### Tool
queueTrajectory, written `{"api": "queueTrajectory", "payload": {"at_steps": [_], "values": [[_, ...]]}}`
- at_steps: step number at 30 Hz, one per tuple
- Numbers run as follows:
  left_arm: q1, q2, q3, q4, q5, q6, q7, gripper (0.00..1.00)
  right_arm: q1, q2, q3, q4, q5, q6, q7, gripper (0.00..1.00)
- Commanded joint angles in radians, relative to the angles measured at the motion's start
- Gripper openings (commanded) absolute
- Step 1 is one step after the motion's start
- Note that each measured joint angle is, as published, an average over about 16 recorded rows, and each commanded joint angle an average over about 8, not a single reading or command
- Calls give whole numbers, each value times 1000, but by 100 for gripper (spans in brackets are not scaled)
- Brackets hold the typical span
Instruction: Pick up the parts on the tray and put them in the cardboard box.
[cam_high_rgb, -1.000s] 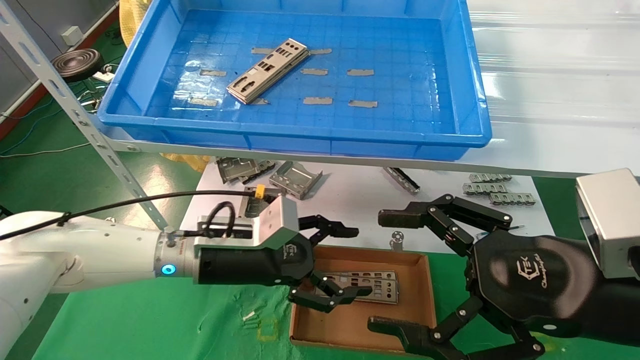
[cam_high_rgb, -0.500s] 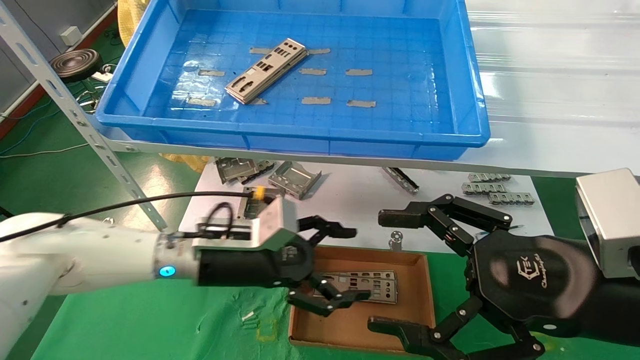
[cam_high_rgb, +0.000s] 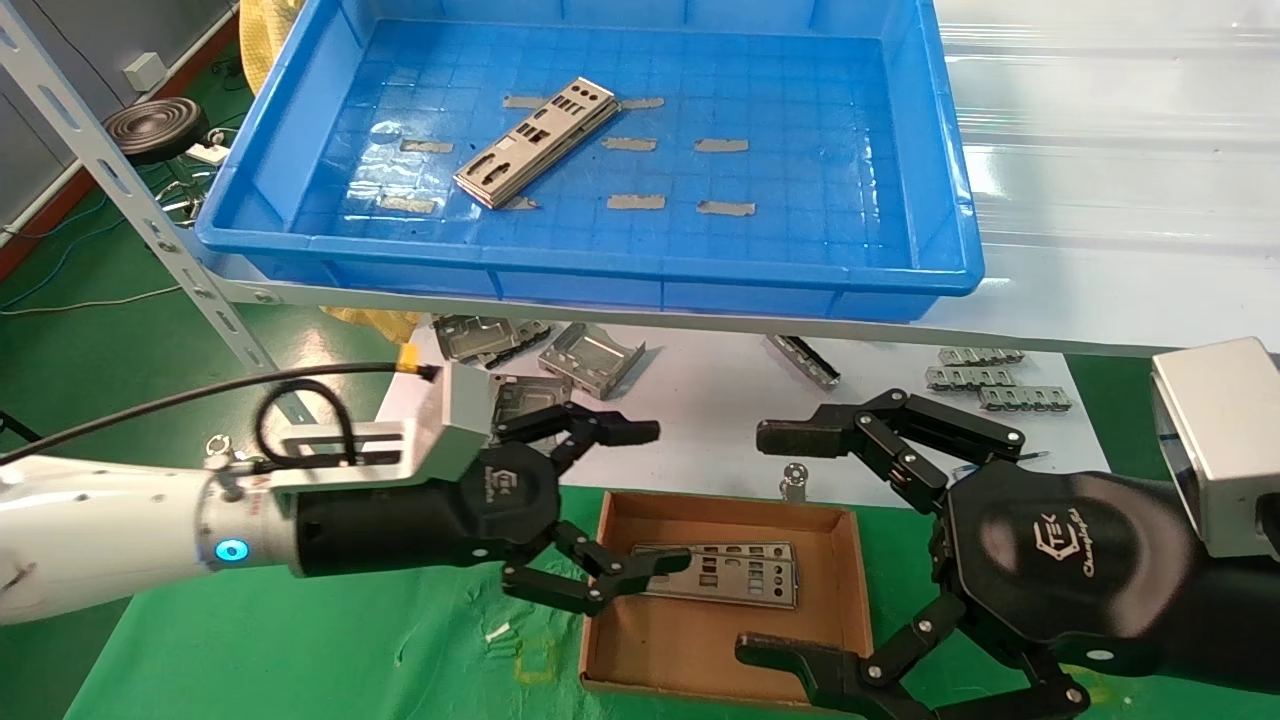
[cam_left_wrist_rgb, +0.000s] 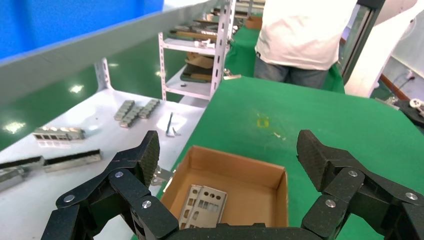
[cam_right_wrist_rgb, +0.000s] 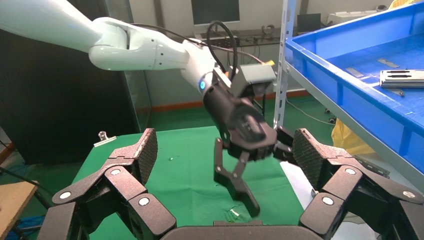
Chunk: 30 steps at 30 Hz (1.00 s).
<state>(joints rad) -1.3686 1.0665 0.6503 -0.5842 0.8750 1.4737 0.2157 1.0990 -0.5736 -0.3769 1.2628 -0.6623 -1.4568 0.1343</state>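
A stack of silver plates (cam_high_rgb: 535, 140) lies aslant in the blue tray (cam_high_rgb: 600, 275) on the upper shelf. More plates (cam_high_rgb: 740, 575) lie flat in the cardboard box (cam_high_rgb: 855, 580) on the green mat. My left gripper (cam_high_rgb: 655, 497) is open and empty, at the box's left edge and just above it. The left wrist view shows the box (cam_left_wrist_rgb: 280, 195) with the plates (cam_left_wrist_rgb: 202, 205) between the spread fingers (cam_left_wrist_rgb: 150, 150). My right gripper (cam_high_rgb: 768, 543) is open and empty at the box's right side. The right wrist view shows the tray (cam_right_wrist_rgb: 350, 95) and its plates (cam_right_wrist_rgb: 402, 78).
Folded metal brackets (cam_high_rgb: 590, 358) and small metal parts (cam_high_rgb: 980, 380) lie on the white surface under the shelf. Grey tape strips (cam_high_rgb: 635, 201) are stuck to the tray floor. A slanted perforated shelf post (cam_high_rgb: 150, 230) stands at left. A person (cam_left_wrist_rgb: 305, 40) stands beyond the table.
My left gripper has drawn back to the left and slightly up, away from over the box, still open and empty. The plates stay in the box. The right arm has not moved.
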Motion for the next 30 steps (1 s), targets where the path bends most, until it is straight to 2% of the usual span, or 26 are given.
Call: {"api": "queueTrajectory", "payload": {"at_steps": [1, 30], "values": [[14, -22, -18, -33, -7, 1, -19, 100, 0, 0, 0, 0, 0, 0, 0, 100], [216, -334, -272, -514, -106, 16, -296, 100, 0, 0, 0, 0, 0, 0, 0, 100]]}}
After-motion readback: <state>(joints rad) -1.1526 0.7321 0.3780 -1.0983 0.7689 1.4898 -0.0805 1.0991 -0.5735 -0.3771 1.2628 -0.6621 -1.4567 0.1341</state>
